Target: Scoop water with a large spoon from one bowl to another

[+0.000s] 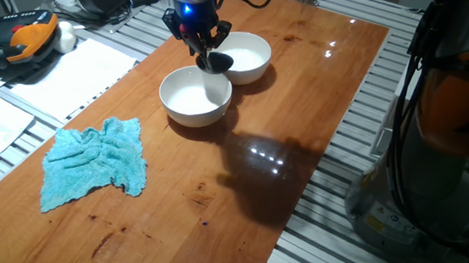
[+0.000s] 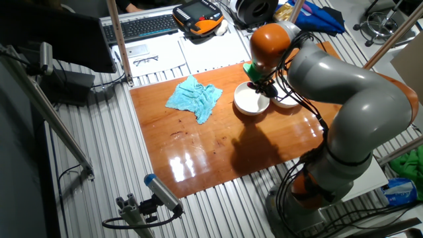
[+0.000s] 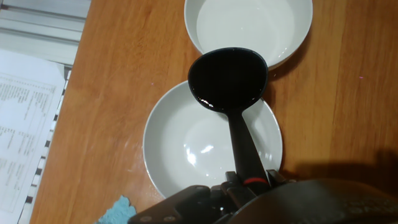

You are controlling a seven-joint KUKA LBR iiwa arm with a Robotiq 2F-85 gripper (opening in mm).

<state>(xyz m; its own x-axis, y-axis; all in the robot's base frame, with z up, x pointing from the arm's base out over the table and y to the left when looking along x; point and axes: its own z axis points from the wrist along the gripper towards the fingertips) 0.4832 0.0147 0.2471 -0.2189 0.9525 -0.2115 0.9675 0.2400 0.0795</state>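
While the tool (image 1: 200,36) hung above the two bowls, it pinched the large spoon (image 3: 231,87) by the upper part of its handle, close to the red tip, which showed just in front of the tool body in the hand view. The black scoop was held in the air, above the far rim of the near bowl (image 3: 180,155) and just beside the near rim of the far bowl (image 3: 205,28), and it did not touch either bowl as far as the views showed. A glossy line along the inner edge of the scoop suggested some water (image 3: 214,102) inside it, but I could not tell how much. Both white bowls stood on the wooden worktop (image 1: 239,174), just beside each other, and each showed a faint shine of clear liquid at the bottom. In one fixed view a crumpled blue cloth (image 1: 96,162) lay on the worktop, well apart from the bowls, on the side near the printed paper sheets (image 1: 61,74). In the other fixed view the grey and orange arm (image 2: 330,73) bent over the worktop, and it hid part of the far bowl.
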